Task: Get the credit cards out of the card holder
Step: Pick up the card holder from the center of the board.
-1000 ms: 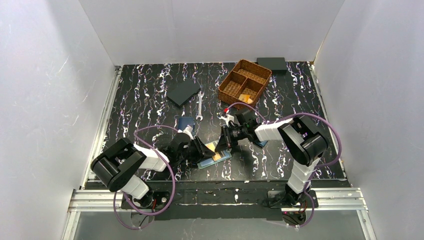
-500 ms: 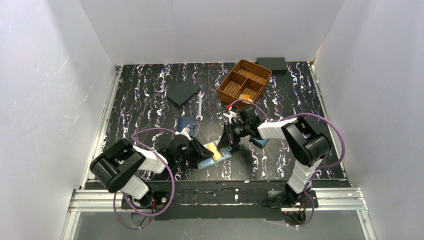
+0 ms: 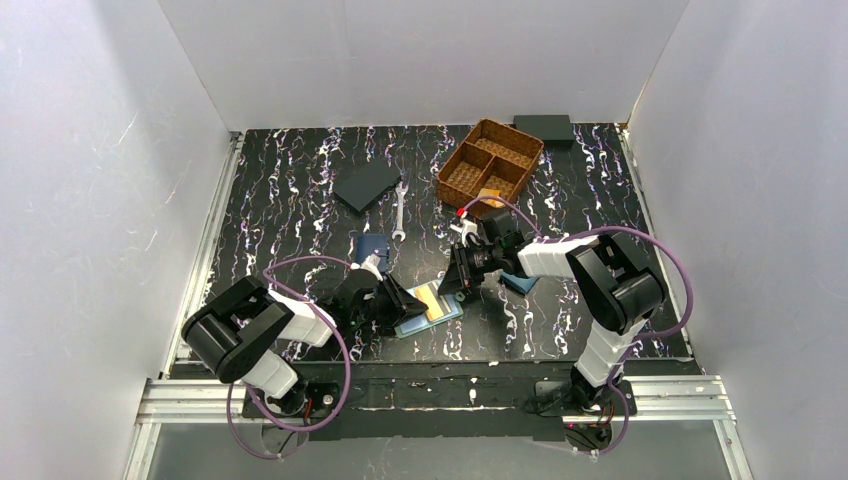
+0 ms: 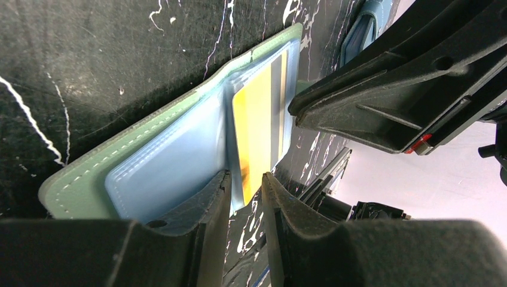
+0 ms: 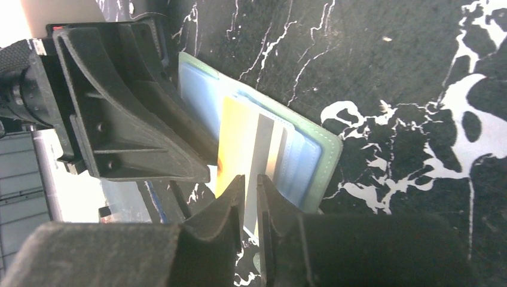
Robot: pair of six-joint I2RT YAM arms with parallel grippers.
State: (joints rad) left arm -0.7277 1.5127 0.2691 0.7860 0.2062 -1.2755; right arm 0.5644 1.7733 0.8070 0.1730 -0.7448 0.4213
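The mint-green card holder (image 3: 420, 325) lies open on the table in front of the left arm. Its pale slotted inside shows in the left wrist view (image 4: 161, 167) and the right wrist view (image 5: 326, 158). A tan-golden credit card (image 3: 428, 298) with a grey stripe sticks partway out of a slot (image 4: 257, 119) (image 5: 236, 137). My right gripper (image 3: 462, 280) (image 5: 251, 178) is just off the card's free end, its fingers slightly apart. My left gripper (image 3: 400, 300) (image 4: 246, 176) has its jaws nearly together at the holder's near edge, one finger lying on the slots. The dark card is not visible.
A bright blue wallet (image 3: 518, 283) lies under the right arm and a navy wallet (image 3: 372, 247) behind the left gripper. A wrench (image 3: 399, 212), a black square pad (image 3: 366, 186), a wicker basket (image 3: 490, 165) and a black box (image 3: 543, 127) sit farther back.
My right gripper has drawn back slightly up and to the right from the golden card, which has stayed in the holder. The left gripper has stayed in place.
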